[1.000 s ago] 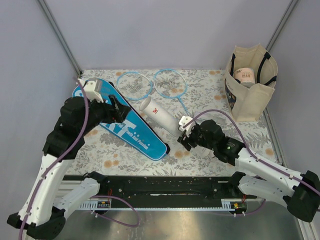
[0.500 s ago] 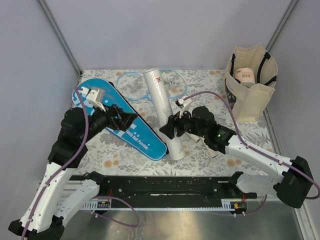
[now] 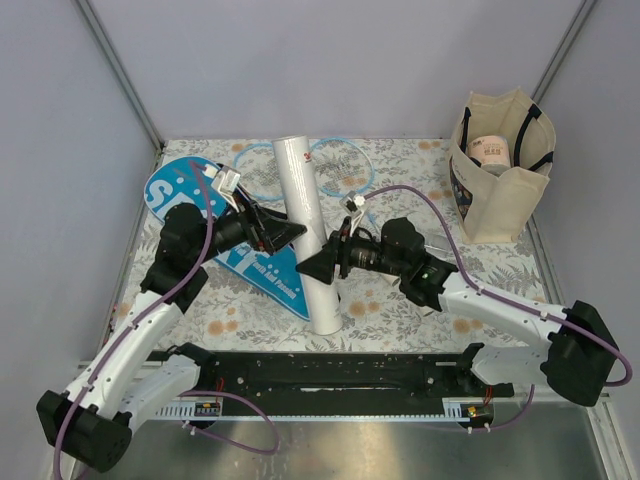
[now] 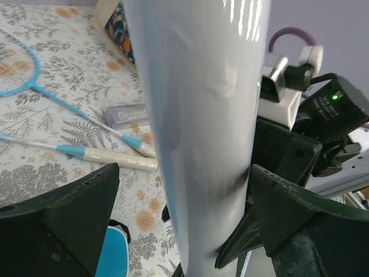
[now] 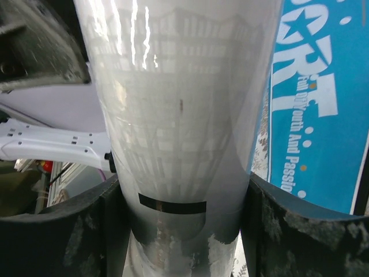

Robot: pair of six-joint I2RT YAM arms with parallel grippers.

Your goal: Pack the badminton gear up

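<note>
Right, the white tube (image 3: 300, 190) is held almost upright above the desk (image 3: 420, 170), its base down near my side. My right hand (image 3: 318, 262) grips it low on the barrel; in the right wrist view both fingers (image 5: 63, 231) press against the glossy wall. My left hand (image 3: 290, 232) sits on the opposite side, a little higher up the tube. Its jaws are spread wide around the barrel, with a clear gap at one finger (image 4: 69, 208). The blue SPORT cover (image 3: 180, 195) lies flat under and behind the left hand. The two rackets (image 3: 345, 170) lie on the desk beyond both hands, past the tube. The beige tote (image 3: 500, 190) stands well off to the right hand's outer side.
</note>
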